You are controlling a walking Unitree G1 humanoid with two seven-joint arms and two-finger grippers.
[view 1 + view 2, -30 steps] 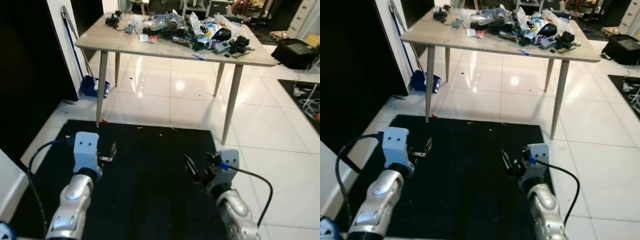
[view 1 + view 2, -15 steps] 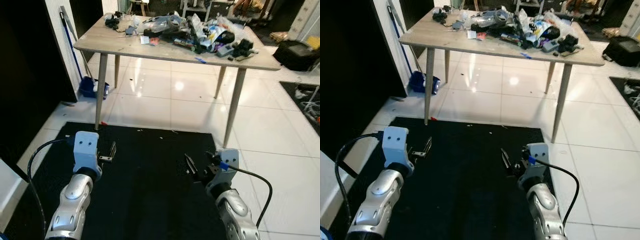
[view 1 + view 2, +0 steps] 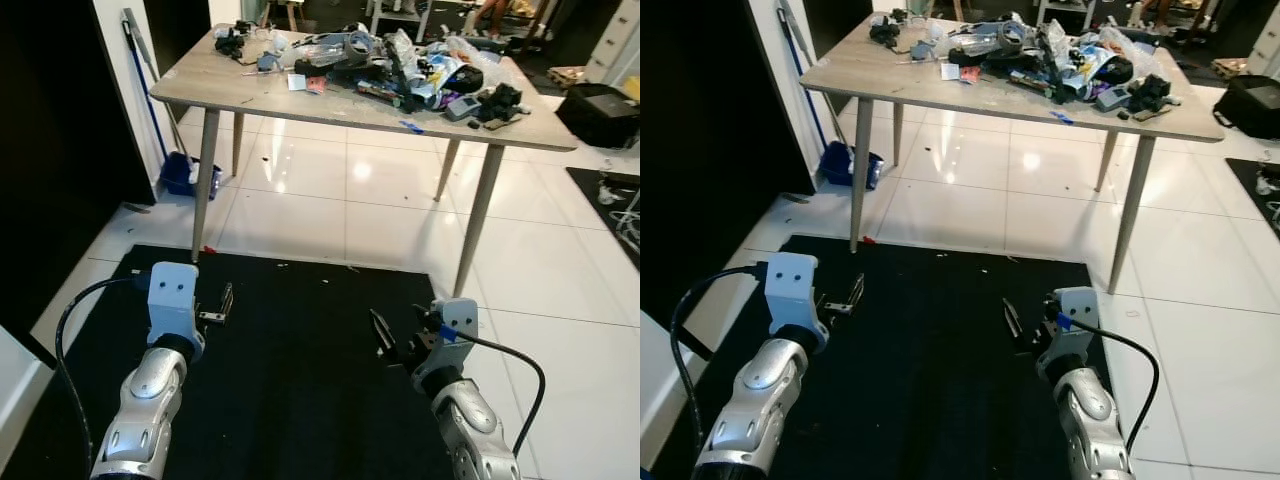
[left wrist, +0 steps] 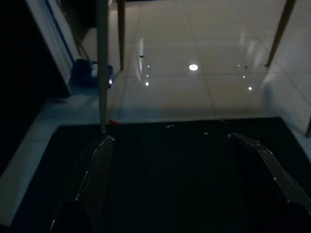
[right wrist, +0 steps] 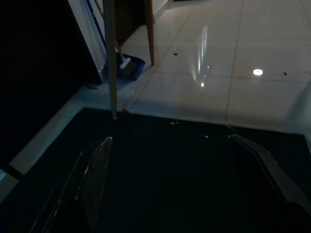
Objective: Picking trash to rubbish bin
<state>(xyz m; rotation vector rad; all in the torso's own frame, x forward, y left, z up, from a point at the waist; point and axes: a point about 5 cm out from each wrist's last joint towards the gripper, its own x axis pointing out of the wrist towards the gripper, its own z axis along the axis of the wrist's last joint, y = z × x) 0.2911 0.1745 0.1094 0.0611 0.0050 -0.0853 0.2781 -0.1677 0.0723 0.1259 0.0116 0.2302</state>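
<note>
Ahead, past a black mat (image 3: 290, 350) on white tile floor (image 3: 380, 210): wooden worktop (image 3: 220, 80) on slanted legs, heaped with trash (image 3: 400, 65) toward its far and right part — wrappers, bags, dark bits, a scrap of blue at the near edge. Left end of the worktop mostly bare apart from a small dark clump (image 3: 232, 42) at the far corner.

Left pincer (image 3: 222, 305) held high over the mat, at about worktop height, well short of the worktop, fingers spread wide with nothing between them, as seen in the left wrist view (image 4: 170, 179). Right pincer (image 3: 385, 340) likewise high over the mat near its right edge, fingers wide apart and holding nothing, shown clearly in the right wrist view (image 5: 170, 179). Both well apart from the trash.

Against the dark wall at left: a broom (image 3: 140, 70) leaning, with a blue dustpan (image 3: 185, 172) on the floor by the worktop's near left leg (image 3: 203, 165). At far right, a black bag (image 3: 600, 105) on the floor. Small specks of litter scattered on the mat's far edge; a red speck (image 3: 207, 248) at the foot of the leg.
</note>
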